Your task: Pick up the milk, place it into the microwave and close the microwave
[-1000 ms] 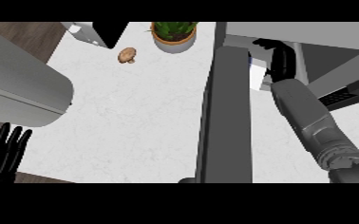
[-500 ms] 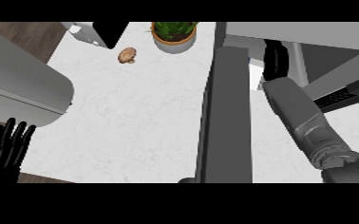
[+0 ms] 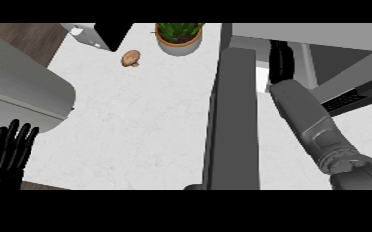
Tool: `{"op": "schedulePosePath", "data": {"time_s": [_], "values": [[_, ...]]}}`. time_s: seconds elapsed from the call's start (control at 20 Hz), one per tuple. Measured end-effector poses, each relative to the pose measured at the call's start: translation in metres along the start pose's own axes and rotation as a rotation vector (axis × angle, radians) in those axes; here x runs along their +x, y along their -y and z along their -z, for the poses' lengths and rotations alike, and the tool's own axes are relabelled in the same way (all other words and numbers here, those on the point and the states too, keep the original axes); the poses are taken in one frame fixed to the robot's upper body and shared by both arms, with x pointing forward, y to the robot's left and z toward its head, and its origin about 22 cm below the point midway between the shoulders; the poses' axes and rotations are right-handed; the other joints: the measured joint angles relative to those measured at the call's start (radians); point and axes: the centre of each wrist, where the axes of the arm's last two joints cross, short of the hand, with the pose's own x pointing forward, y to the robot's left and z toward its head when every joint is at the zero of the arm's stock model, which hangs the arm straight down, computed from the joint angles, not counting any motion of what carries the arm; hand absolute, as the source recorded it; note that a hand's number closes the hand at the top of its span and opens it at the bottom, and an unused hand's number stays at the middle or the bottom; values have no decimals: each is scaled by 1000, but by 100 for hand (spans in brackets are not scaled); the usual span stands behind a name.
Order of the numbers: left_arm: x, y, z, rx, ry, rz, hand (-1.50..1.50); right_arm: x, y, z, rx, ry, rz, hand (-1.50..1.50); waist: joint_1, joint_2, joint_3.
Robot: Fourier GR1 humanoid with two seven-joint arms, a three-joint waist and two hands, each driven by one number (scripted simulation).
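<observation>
Milk is only partly showing, between the open door and the right hand; the rest is likely hidden inside the microwave (image 3: 305, 39) behind the right hand (image 3: 280, 61), so you are probably in the placing step. That hand is reaching past the open door (image 3: 234, 123), and you cannot tell how its fingers are set. Your left hand (image 3: 16, 150) is resting at the lower left edge, fingers straight and spread, over the tabletop (image 3: 145, 118). Next, you are needing to withdraw and swing the door closed

Hidden and cut-off parts

The microwave's top is hiding part of the right hand (image 3: 280, 64); the frame's edge is cropping the left hand (image 3: 15, 150).
</observation>
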Motion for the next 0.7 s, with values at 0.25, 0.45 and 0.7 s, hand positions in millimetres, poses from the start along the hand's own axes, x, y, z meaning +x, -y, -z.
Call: {"op": "schedulePosePath", "data": {"time_s": [0.25, 0.45, 0.7], "values": [[-1, -1, -4, 11, 1, 3, -150, 1, -3, -3, 12, -5, 21, -150, -9, -6, 0], [-3, 1, -9, 12, 1, 6, -150, 1, -5, -5, 11, -7, 52, -150, -18, -10, 0], [-5, 3, -11, 24, 12, 9, -150, -5, -4, -10, 25, -11, 95, -150, -33, -16, 0]]}}
